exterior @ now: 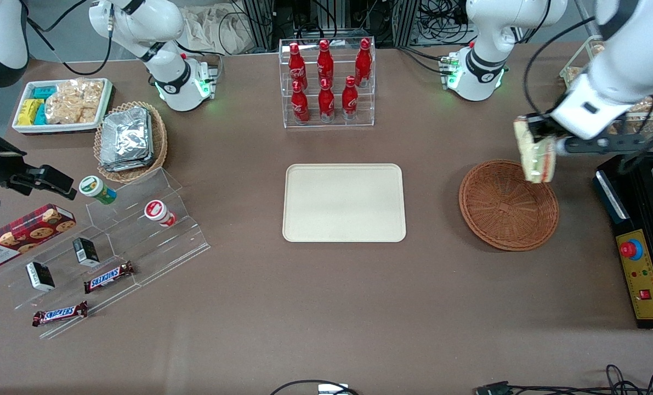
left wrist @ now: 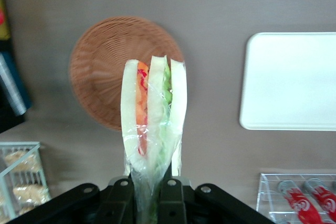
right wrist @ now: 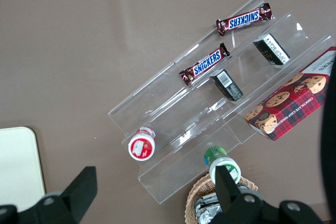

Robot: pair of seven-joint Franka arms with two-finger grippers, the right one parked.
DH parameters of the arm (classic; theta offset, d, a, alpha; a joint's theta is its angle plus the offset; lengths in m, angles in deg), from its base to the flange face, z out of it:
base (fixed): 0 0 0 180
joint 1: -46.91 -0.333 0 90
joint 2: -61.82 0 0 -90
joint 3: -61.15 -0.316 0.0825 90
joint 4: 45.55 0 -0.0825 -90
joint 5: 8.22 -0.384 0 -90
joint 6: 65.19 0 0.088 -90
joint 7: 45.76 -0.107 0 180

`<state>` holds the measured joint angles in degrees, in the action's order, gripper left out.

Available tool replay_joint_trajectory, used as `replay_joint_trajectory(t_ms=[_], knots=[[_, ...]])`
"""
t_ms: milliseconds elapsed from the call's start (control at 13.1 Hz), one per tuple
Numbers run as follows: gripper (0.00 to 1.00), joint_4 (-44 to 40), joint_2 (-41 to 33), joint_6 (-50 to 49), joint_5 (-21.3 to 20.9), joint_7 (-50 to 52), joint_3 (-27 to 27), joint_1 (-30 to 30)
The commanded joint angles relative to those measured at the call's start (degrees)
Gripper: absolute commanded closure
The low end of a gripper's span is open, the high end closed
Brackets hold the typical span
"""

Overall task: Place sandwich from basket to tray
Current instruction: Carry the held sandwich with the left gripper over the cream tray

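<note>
Brown cloth covers the table [exterior: 326, 307] we look across. Nearest the front camera, toward the parked arm's end, we see a clear stepped display [exterior: 112, 258] with two Snickers bars [exterior: 108, 277], small dark boxes [exterior: 85, 251] and two small capped tubs [exterior: 158, 212], and beside it a red cookie box [exterior: 22, 233]. Toward the working arm's end stands a black control box [exterior: 641, 280] with a red button. Farther in, at mid-table, we find the tray [exterior: 344, 203] lying flat with nothing on it, and well apart from it, toward the working arm's end, the basket [exterior: 508, 204], which holds nothing. Above the basket's rim farthest from the camera hangs the gripper [exterior: 535, 137]; its fingers [left wrist: 169, 195] are closed on the wrapped sandwich [exterior: 535, 152], held clear of the wicker with its orange, red and green filling edges showing in the wrist view. Farther still we see a tan basket of foil packets [exterior: 130, 140], a white tray of snack packets [exterior: 63, 104], and a clear rack of red bottles [exterior: 327, 82].
</note>
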<state>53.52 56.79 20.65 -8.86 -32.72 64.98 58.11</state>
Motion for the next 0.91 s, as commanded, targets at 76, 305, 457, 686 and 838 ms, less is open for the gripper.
replay_joint_trajectory(t_ms=[76, 305, 457, 686, 838], knots=[[0.95, -12.7, 10.0, -1.9, -0.1, 16.4, 11.5, 3.7], [0.95, -17.4, 15.8, -1.7, -0.2, 27.0, 19.8, 3.7], [0.95, -14.8, 16.9, 1.8, 0.0, 26.3, 20.4, 3.8], [0.94, -2.4, 16.9, 14.6, -0.6, 26.2, 20.4, 3.8], [0.94, 5.7, 18.5, 25.7, -1.1, 26.2, 20.3, 3.7]])
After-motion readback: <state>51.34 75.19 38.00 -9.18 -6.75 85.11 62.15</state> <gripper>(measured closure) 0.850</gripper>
